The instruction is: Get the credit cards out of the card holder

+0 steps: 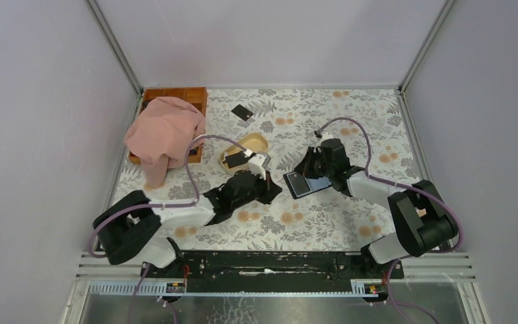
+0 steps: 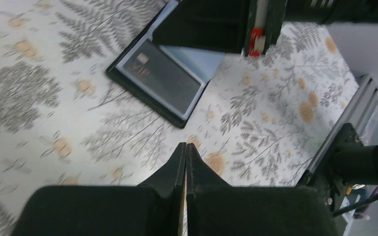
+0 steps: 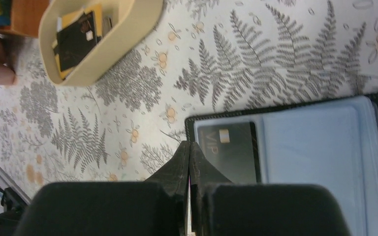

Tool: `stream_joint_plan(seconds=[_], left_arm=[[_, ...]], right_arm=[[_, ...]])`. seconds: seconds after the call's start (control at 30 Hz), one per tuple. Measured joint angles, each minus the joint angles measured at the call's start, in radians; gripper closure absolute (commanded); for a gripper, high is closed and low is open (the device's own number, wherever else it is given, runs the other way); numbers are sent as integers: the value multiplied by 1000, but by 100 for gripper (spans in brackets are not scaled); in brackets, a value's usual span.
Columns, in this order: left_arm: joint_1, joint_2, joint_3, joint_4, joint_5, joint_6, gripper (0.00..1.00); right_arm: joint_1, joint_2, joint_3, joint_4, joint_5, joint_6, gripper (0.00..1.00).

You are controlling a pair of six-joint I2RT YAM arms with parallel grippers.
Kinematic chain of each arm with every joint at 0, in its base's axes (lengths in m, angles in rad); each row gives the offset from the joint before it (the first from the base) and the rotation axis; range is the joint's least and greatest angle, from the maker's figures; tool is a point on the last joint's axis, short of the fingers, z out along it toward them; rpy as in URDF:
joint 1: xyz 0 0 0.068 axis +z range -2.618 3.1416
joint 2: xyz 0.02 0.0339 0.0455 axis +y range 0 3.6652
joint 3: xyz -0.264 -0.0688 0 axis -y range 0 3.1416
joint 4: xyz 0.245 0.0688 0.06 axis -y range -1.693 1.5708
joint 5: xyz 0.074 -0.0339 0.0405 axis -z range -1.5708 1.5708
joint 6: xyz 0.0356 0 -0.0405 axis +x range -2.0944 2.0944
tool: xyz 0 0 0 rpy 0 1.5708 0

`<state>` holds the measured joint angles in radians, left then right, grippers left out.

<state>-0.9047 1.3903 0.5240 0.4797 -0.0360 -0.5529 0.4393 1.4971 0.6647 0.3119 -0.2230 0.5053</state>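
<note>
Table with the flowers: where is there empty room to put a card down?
Two bare patches: the far right corner, beyond the card holder and right of the loose card; and the near strip between the card holder and the black rail. It is crowded at far left, with the pink cloth, wooden tray and beige dish.

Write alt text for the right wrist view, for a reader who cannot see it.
An open card holder lies on a fern-print table, one black credit card marked VIP in its left pocket. The right gripper, jaws shut, points at its edge; a beige dish sits upper left.
</note>
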Motion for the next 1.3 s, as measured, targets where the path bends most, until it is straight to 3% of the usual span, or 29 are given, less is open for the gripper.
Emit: stream_joint_plan(seconds=[0.23, 0.57, 1.03, 1.17, 1.3], left_arm=[[-13, 171, 105, 105, 42, -39, 100], [-11, 185, 105, 126, 70, -47, 100], [42, 162, 53, 167, 109, -60, 100], [82, 177, 25, 237, 156, -94, 100], [127, 254, 6, 360, 235, -156, 93]], right_arm=[[-13, -43, -57, -61, 77, -28, 100], [-18, -37, -88, -120, 222, -60, 100], [72, -59, -175, -24, 189, -20, 100], [87, -110, -215, -38, 183, -2, 100], [87, -156, -229, -61, 179, 7, 100]])
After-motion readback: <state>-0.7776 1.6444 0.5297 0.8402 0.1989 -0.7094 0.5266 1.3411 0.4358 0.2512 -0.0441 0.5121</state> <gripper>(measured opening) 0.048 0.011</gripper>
